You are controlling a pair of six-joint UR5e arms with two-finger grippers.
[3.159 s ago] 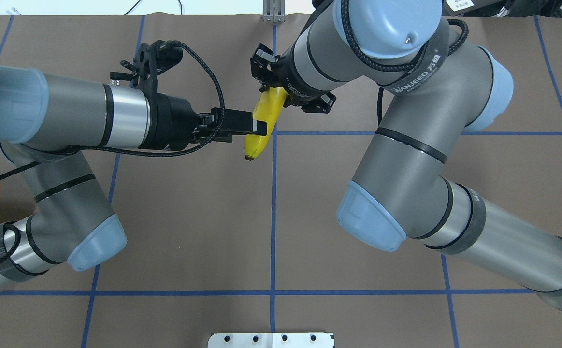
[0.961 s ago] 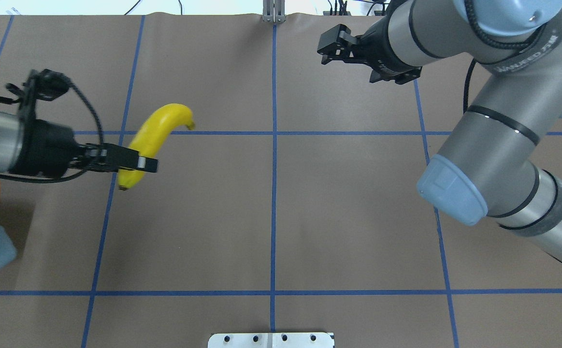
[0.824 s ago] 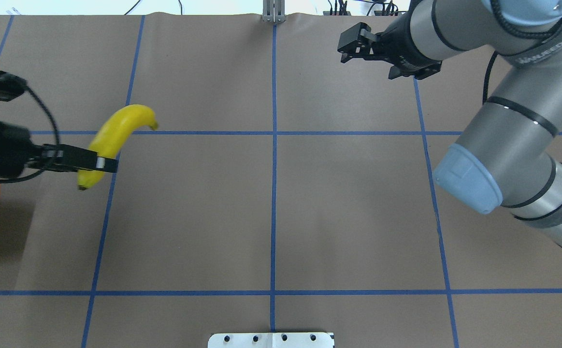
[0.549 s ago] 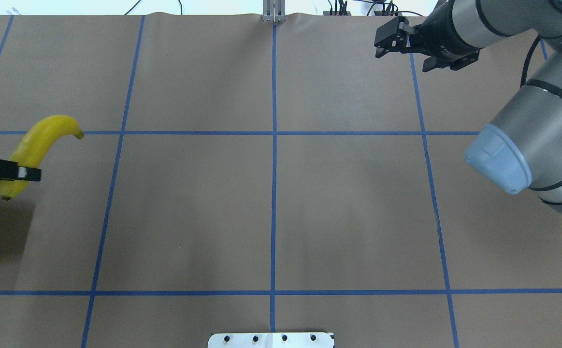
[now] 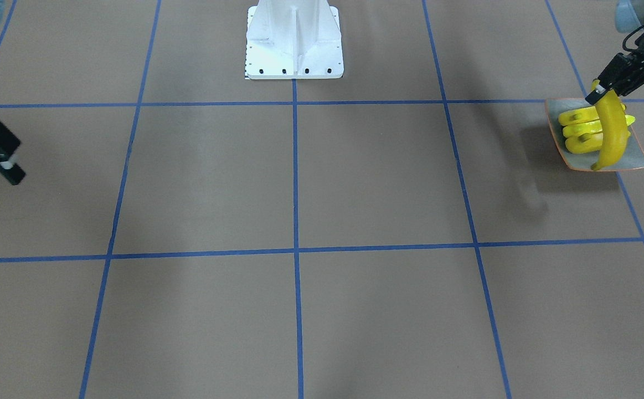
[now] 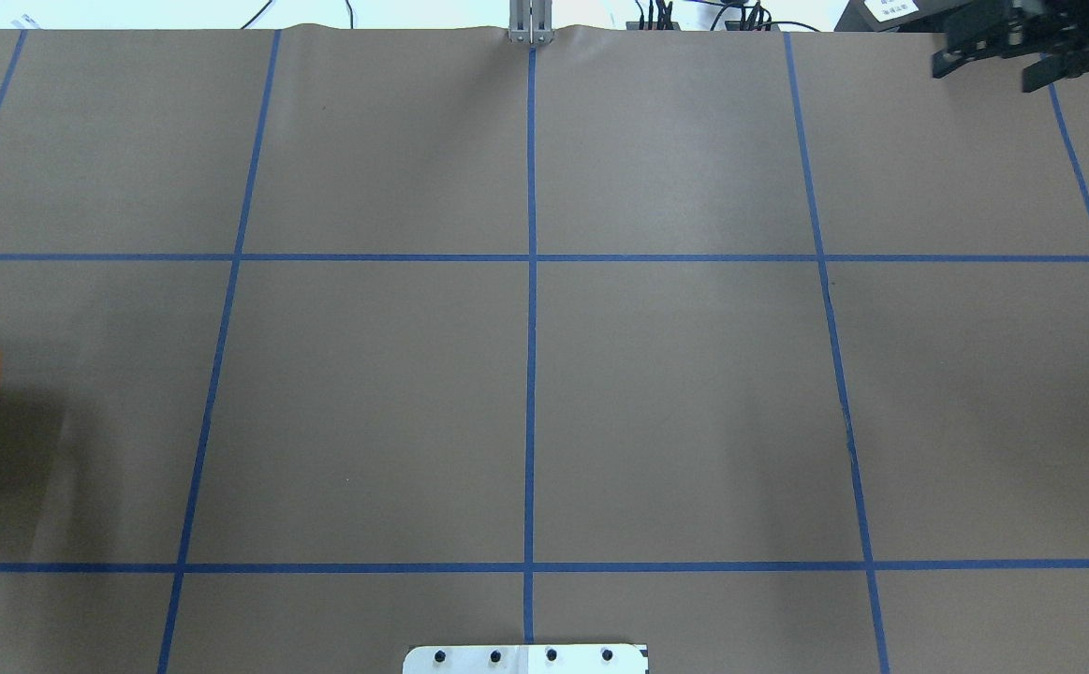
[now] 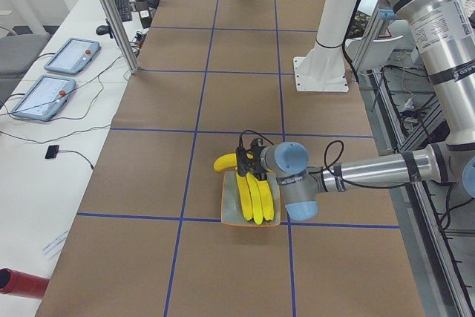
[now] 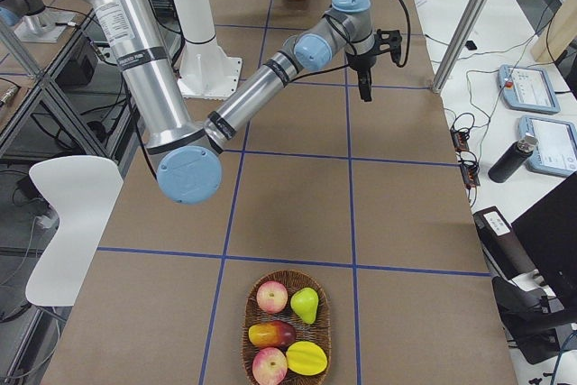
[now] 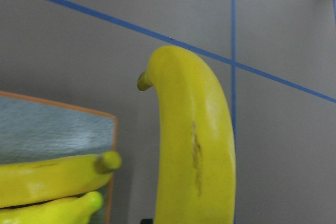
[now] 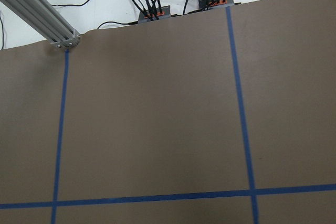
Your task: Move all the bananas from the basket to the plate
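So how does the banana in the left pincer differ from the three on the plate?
The held banana is gripped by the left pincer at the edge of the plate; the three plate bananas lie loose on it. The held banana runs crosswise to the plate bananas and looks more curved. All are glossy yellow.

We saw a brown table cover (image 6: pixel 675 393) crossed by blue tape lines (image 6: pixel 531 374) into a grid. In the exterior left view, two tablets (image 7: pixel 72 55) lay on a white side bench at the upper left, and a red cylinder (image 7: pixel 22 284) sat in the lower left corner. A white chair (image 8: pixel 68 214) stood at the left edge of the exterior right view. Power strips (image 10: pixel 155 11) with cables sat along the top of the right wrist view.
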